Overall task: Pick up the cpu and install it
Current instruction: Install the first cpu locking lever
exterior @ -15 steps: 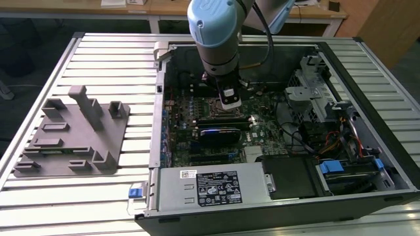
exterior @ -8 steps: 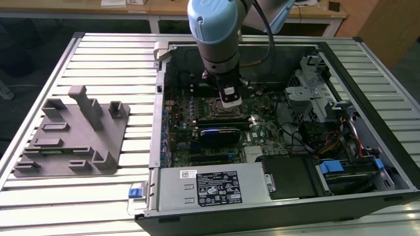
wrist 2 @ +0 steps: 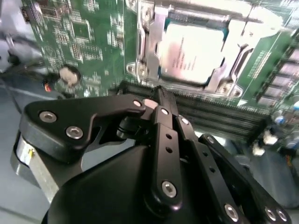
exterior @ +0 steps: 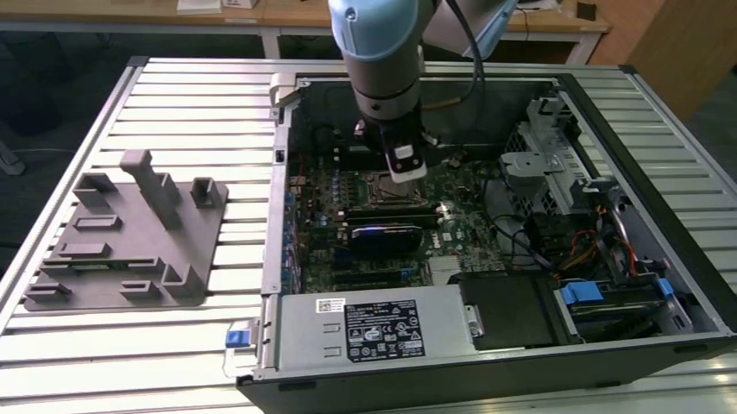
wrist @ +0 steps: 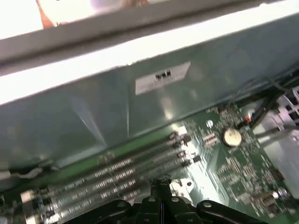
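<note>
Inside the socket (wrist 2: 196, 51) sits the cpu (wrist 2: 191, 53), its edges frame-covered; above, the hand (wrist 2: 159, 100) is closed, empty.

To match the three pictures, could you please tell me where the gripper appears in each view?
Exterior view: the gripper hangs inside the computer case, over the board.
Second wrist view: it points toward the cpu.
First wrist view: its tip is by the memory slots.
Shared landmark: those slots.
</note>
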Motion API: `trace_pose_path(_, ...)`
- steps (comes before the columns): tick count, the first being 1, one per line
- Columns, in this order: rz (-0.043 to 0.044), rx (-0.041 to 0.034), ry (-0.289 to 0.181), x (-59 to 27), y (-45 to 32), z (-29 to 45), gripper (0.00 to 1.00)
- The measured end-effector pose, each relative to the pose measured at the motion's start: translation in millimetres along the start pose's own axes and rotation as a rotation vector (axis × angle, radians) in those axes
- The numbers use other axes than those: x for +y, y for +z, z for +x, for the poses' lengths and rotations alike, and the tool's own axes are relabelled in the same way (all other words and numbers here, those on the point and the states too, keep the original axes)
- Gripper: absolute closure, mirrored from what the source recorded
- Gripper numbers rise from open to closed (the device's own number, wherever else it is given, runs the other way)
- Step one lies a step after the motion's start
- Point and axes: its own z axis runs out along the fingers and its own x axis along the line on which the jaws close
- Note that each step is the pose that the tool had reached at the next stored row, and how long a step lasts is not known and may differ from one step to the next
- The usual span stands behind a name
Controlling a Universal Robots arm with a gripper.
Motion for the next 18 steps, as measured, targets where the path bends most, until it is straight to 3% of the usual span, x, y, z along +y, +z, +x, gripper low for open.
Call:
trace_pose_path(1,0.0165,-0.0061,-0.004,0.1,-0.1,0.0,0.89)
trace_pose_path(2,0.0276,-0.0104,-0.007,0.2,-0.1,0.0,0.89)
trace_pose_path(4,0.039,-0.0147,-0.01,0.6,0.1,-0.1,0.89)
trace_pose_path(12,0.1716,-0.0614,-0.041,5.7,1.9,0.9,0.89)
trace_pose_path(13,0.178,-0.063,-0.043,5.8,2.0,0.7,0.89)
trace_pose_path(18,0.1824,-0.0604,-0.043,5.8,2.1,0.6,0.89)
